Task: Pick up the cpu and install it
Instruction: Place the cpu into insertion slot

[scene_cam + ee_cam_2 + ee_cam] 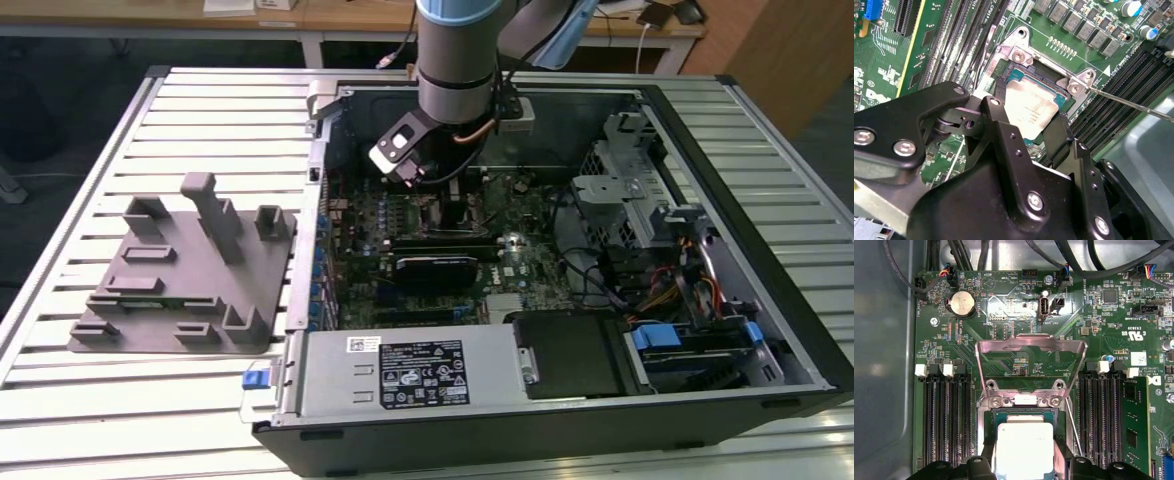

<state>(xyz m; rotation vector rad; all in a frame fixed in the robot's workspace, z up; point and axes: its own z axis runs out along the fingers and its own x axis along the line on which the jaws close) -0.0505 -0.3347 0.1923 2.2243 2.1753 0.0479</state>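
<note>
The arm (454, 60) reaches down into an open computer case (561, 430) that lies on the slatted metal counter (227, 110), filling the half of the counter toward the exterior view's right. A grey fixture block (187, 290) sits on the counter near its edge on the exterior view's left, right beside the case.

In the second wrist view the claw (1029, 120) is down at the socket frame (1016, 54) on the green motherboard (939, 30). Its two black fingers (1004, 140) are drawn in against two opposite edges of the cpu (1036, 107), so it has hold of the chip. The cpu, silver top up, lies level inside the outline of the socket frame. Whether it is fully seated or just above the contacts cannot be told.

In the first wrist view the cpu (1024, 440) shows between the finger ends, and the socket's metal load plate (1031, 342) stands swung up and open just beyond it. The thin retention lever (1074, 432) runs along one side of the socket. Black memory slots (946, 425) flank the socket on both sides, and a round coin cell (962, 304) sits farther off on the board.
</note>
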